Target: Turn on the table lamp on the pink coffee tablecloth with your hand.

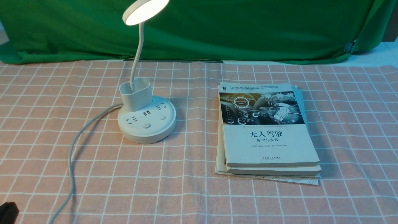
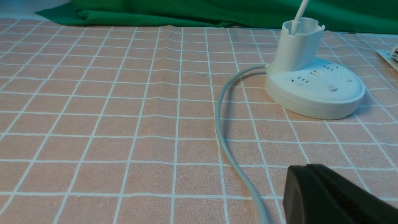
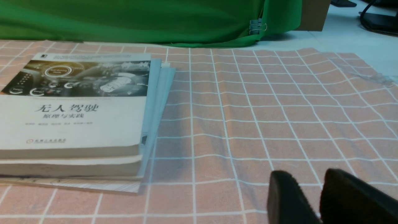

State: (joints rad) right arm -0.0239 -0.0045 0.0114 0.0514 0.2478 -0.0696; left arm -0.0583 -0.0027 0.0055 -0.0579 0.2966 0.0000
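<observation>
The white table lamp (image 1: 146,123) stands on the pink coffee tablecloth (image 1: 186,193), left of the middle. Its round disc head (image 1: 144,11) glows bright at the top edge above the oval cup holder (image 1: 136,93). Its grey cord (image 1: 73,146) runs to the front left. My left gripper (image 2: 306,168) is shut and empty, low over the cloth, beside the cord and well short of the lamp base (image 2: 314,90). Only a black corner of it (image 1: 7,213) shows in the front view. My right gripper (image 3: 311,179) is slightly open and empty over bare cloth, right of the books.
A stack of books and papers (image 1: 267,130) lies right of the lamp, and also shows in the right wrist view (image 3: 71,115). A green backdrop cloth (image 1: 233,28) hangs along the far edge. The tablecloth ends at the far right over a pale surface (image 3: 357,40).
</observation>
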